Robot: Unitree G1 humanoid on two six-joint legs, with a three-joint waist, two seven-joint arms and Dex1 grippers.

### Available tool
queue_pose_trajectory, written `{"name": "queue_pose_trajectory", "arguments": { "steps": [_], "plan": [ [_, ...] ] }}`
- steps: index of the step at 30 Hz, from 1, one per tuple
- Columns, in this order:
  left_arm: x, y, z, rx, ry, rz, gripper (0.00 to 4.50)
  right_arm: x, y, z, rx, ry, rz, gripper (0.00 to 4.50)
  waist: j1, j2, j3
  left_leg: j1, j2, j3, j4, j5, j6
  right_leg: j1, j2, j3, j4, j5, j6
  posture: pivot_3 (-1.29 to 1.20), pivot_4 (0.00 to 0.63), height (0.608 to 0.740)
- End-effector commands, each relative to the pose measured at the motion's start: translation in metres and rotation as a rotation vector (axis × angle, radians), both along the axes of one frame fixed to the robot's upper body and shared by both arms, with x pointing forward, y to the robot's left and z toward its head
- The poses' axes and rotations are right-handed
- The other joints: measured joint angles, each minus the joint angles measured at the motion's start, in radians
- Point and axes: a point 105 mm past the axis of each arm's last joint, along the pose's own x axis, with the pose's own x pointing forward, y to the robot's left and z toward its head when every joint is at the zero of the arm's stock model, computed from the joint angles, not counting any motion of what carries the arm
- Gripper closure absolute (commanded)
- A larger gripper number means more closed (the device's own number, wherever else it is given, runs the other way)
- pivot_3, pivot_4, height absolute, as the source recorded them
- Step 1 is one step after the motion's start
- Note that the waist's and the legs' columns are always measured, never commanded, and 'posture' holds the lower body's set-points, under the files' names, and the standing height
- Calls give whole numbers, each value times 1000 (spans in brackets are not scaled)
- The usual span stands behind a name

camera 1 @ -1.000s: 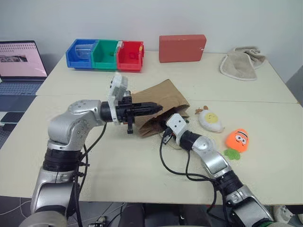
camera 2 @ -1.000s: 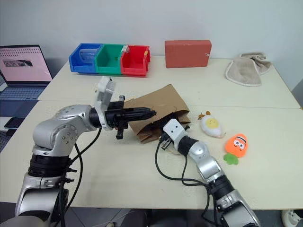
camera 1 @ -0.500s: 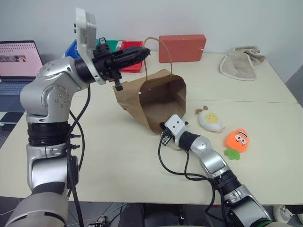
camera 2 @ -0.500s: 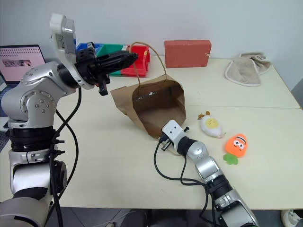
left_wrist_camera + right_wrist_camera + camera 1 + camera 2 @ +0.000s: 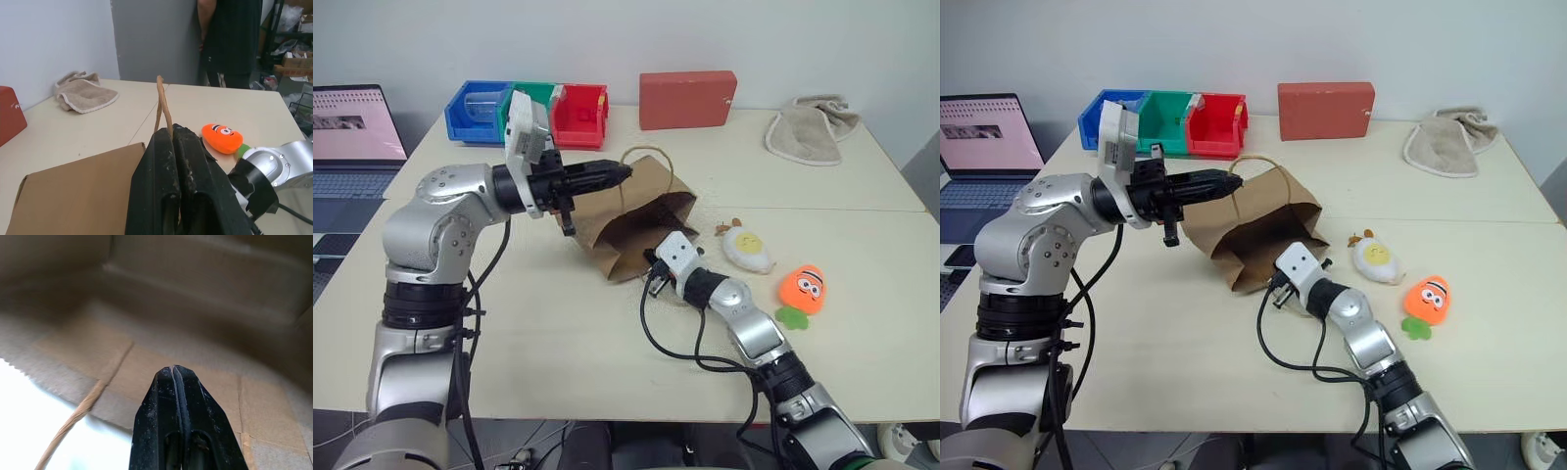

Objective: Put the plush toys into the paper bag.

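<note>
Silver-grey jointed arms — black cuffs, loose black cables, white wrist blocks, black claws.

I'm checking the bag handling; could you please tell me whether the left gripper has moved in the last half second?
Yes. The left gripper, shut on the bag's handle, has come down from level with the red box toward the table.

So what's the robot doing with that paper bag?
It's getting the brown paper bag ready for the toys. Its left gripper is pinched shut on the bag's cord handle and holds it up, while the shut right gripper pokes into the bag's open mouth. The egg plush and the carrot plush lie on the table beside the bag, not packed yet.
</note>
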Motion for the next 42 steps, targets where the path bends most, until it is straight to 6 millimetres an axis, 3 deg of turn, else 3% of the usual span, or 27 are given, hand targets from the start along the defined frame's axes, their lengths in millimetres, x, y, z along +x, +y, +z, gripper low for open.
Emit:
{"name": "queue_pose_trajectory", "arguments": {
  "steps": [1, 8, 14, 19, 23, 25, 32, 33, 36, 42],
  "plan": [
    [-9, -3, 6, 11, -48, -34, 4500, -9, -3, 39, 70, -83, 35, 4483, 0, 0, 0, 0, 0, 0, 0, 0, 0, 0, 0, 0, 0, 0, 0, 0, 150, 740],
    [-13, -8, -2, 26, -35, -60, 4500, -34, -9, 70, 91, -113, 90, 4483, 1, 0, 0, 0, 0, 0, 0, 0, 0, 0, 0, 0, 0, 0, 0, 0, 150, 740],
    [-15, -12, -8, 31, -22, -72, 4500, -47, -33, 88, 83, -120, 86, 4483, 4, 0, 0, 0, 0, 0, 0, 0, 0, 0, 0, 0, 0, 0, 0, 0, 150, 740],
    [-19, -15, -16, 39, -4, -88, 4500, -50, -82, 86, -85, -97, 26, 2906, 12, 0, 0, -1, 0, 0, 0, 0, 0, 0, 0, 0, -1, 0, 0, 0, 150, 740],
    [-19, -14, -16, 36, -6, -81, 4500, -47, -129, 65, -395, -99, -46, 1525, 13, 0, 0, -2, 0, 1, 1, 0, 0, -1, 0, 0, -1, 0, 0, 0, 150, 740],
    [-19, -14, -15, 35, -7, -79, 4500, -45, -145, 56, -441, -59, -82, 834, 13, 0, 0, -2, 0, 1, 0, 0, 0, -1, 0, 0, -2, -1, 0, 0, 150, 740],
    [-18, -14, -14, 35, -11, -73, 4500, -33, -163, 19, -585, -12, -106, 834, 4, 0, 0, -2, 0, 2, 1, 0, 0, -1, 0, 1, -1, 0, 0, 0, 150, 740],
    [-18, -14, -15, 36, -11, -73, 4500, -29, -163, 18, -602, -31, -112, 997, 4, 0, 0, -2, 0, 2, 1, 0, 0, -1, 0, 1, -1, 0, 0, 0, 150, 740],
    [-19, -13, -14, 38, -12, -72, 4500, -21, -164, 15, -636, -69, -111, 1815, 3, 0, 0, -2, 0, 2, 1, 0, 0, -1, 0, 1, -1, 0, 0, 0, 150, 740],
    [-17, -11, -14, 41, -18, -54, 4500, -14, -165, 16, -672, -121, -83, 4027, 5, 0, 0, -2, 0, 2, 1, 0, 0, -1, 0, 1, -1, 0, 0, 0, 150, 740]
  ]
}}
